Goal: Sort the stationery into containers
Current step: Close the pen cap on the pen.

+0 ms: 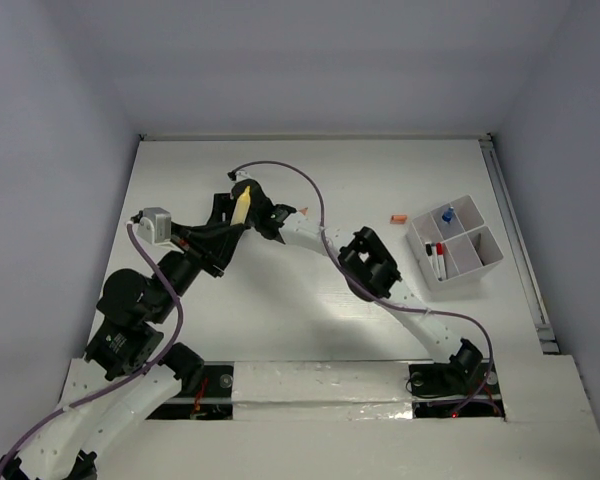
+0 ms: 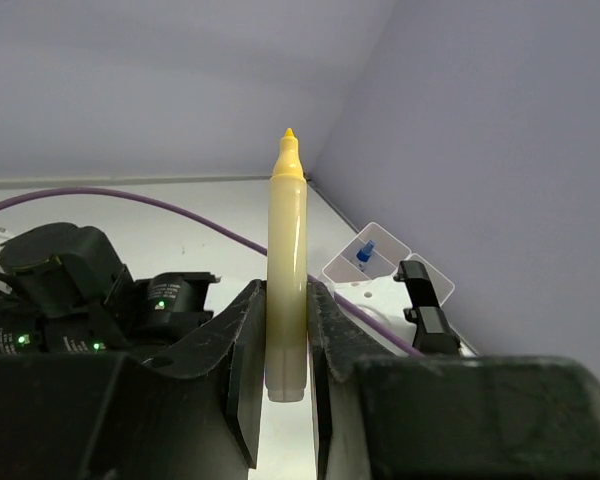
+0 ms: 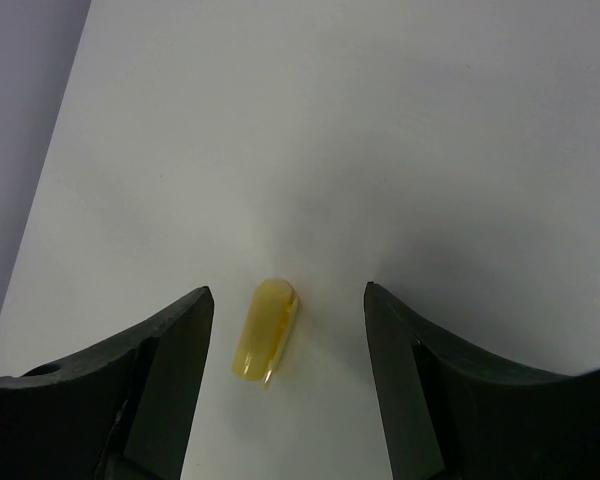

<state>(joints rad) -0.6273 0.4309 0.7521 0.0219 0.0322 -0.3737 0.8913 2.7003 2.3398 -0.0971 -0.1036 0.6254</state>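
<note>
Left gripper (image 2: 285, 345): clamped on yellow marker (image 2: 287, 250), tip up.
Right gripper (image 3: 288, 295): jaws stood wide astride yellow cap (image 3: 264, 335), lower centre.
Top view: cap was hidden under arms.

From above, the yellow cap (image 3: 265, 330) is lost under the arms; that orange piece (image 1: 399, 217) near the containers (image 1: 477, 255), too small to name.

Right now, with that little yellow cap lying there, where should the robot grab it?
Across its middle, at a slant from above. The yellow cap lies flat on the table, long sides facing the open right tool's two fingers, so closing would likely pinch its narrow width; a slight twist would square up with its tilt.
</note>
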